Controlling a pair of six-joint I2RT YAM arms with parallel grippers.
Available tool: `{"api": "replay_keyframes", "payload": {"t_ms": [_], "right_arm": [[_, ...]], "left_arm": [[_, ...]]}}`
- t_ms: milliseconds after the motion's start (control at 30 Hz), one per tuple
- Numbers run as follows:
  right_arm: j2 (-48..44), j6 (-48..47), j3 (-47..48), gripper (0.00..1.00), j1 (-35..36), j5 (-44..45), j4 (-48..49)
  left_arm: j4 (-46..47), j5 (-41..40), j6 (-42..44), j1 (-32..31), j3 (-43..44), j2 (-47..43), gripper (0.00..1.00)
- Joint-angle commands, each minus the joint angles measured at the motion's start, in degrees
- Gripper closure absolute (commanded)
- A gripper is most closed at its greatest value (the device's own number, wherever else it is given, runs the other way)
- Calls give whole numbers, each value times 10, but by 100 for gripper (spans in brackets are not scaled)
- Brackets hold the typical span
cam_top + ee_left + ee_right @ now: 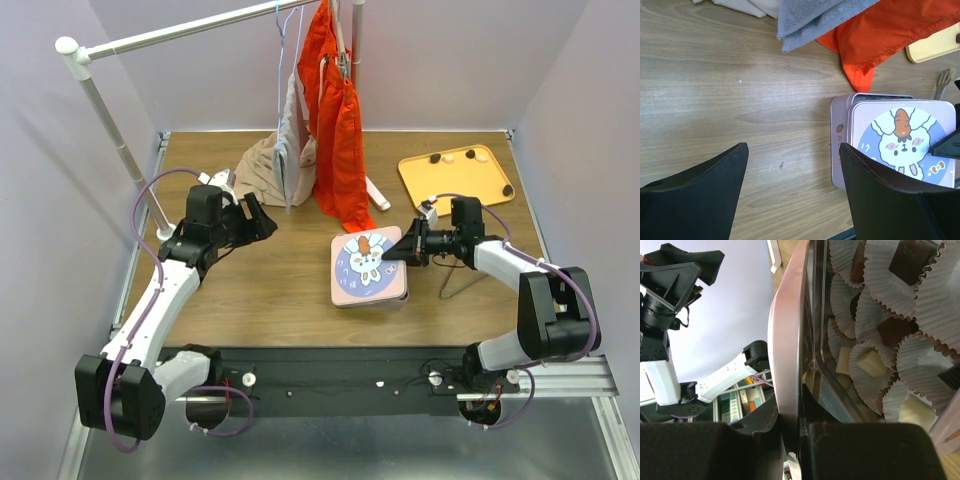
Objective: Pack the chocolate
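Pinching pink rabbit-print tin lid (368, 262) edge-on in right gripper (795, 440), left gripper (792, 150) spread wide, empty. Probably best lowered flat, squarely over brown-and-cream chocolate (872, 362) just ahead of the jaws.

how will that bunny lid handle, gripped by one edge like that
Probably stiff and light: the lid looks like thin sheet metal and shows no sag. Its smooth rim could slip or pivot in the right gripper, which pinches one edge only.
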Motion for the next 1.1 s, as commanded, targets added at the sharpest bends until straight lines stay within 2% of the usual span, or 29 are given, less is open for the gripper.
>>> {"api": "replay_keyframes", "payload": {"t_ms": [0, 333, 867, 967, 1067], "right_arm": [[5, -6, -11, 99, -10, 5, 8], [1, -6, -22, 99, -18, 16, 7], [-24, 3, -43, 80, -34, 48, 6], [-28, 5, -47, 80, -41, 54, 5], [-23, 5, -43, 87, -48, 55, 8]], "left_arm": [[11, -5, -3, -6, 6, 1, 17], [12, -5, -2, -10, 13, 10, 17], [9, -14, 0, -19, 24, 22, 17], [14, -7, 1, -28, 30, 30, 17], [21, -3, -1, -64, 39, 57, 16]]}}
